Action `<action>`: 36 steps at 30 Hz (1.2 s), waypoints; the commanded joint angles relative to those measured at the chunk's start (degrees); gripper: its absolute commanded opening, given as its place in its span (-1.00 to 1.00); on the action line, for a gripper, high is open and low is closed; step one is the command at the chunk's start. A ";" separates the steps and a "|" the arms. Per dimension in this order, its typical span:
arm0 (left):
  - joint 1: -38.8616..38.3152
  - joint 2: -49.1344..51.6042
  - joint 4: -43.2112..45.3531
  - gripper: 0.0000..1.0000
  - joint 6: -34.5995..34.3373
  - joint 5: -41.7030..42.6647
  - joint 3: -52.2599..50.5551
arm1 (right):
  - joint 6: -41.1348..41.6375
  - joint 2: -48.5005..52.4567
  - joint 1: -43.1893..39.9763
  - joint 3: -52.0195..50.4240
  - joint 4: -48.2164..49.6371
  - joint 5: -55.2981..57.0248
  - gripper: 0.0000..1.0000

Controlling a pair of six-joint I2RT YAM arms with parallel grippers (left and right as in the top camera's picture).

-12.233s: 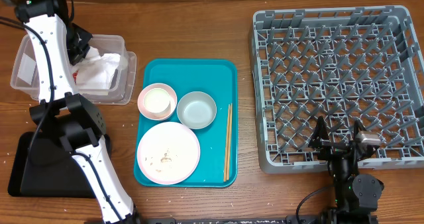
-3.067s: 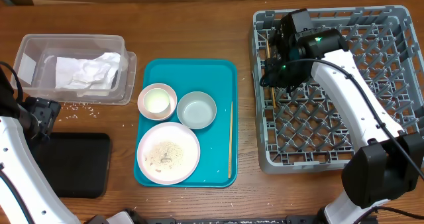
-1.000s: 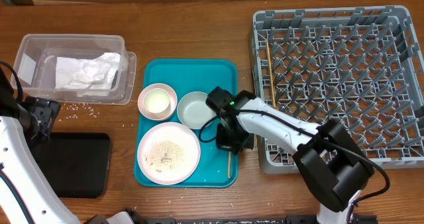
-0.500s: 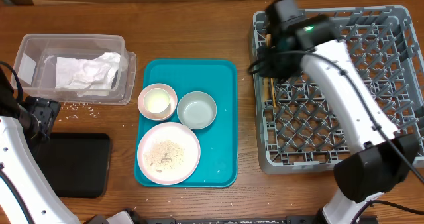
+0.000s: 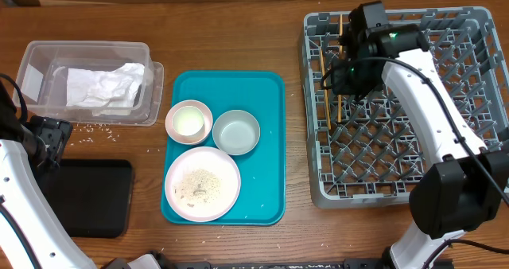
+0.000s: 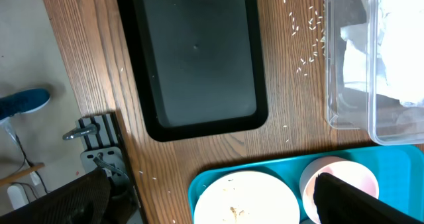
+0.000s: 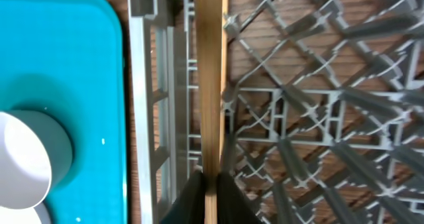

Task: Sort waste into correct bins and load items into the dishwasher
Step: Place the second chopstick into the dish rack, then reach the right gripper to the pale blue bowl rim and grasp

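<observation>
Over the grey rack, the held chopstick runs near-to-far.

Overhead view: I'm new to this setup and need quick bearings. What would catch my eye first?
The right arm's tool grips a thin wooden chopstick over the left side of the large grey plastic lattice dish rack, on the right. Mid-table, a teal serving tray holds a pale pink small bowl, a grey-green bowl and a large pinkish-white round plate flecked with rice.
</observation>
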 commanded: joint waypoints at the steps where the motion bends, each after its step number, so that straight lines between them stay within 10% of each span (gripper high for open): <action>1: -0.11 0.09 -0.04 1.00 -0.79 -0.17 0.76 | -0.44 -0.87 0.11 -0.33 0.44 -2.08 -0.87; 20: -0.11 0.09 -0.04 1.00 -0.81 -0.17 0.76 | -0.09 -0.87 5.60 -0.37 2.12 -34.53 0.50; 36: -0.11 0.09 -0.04 1.00 -0.79 -0.17 0.76 | 16.70 -0.87 28.61 -0.44 10.99 0.63 0.99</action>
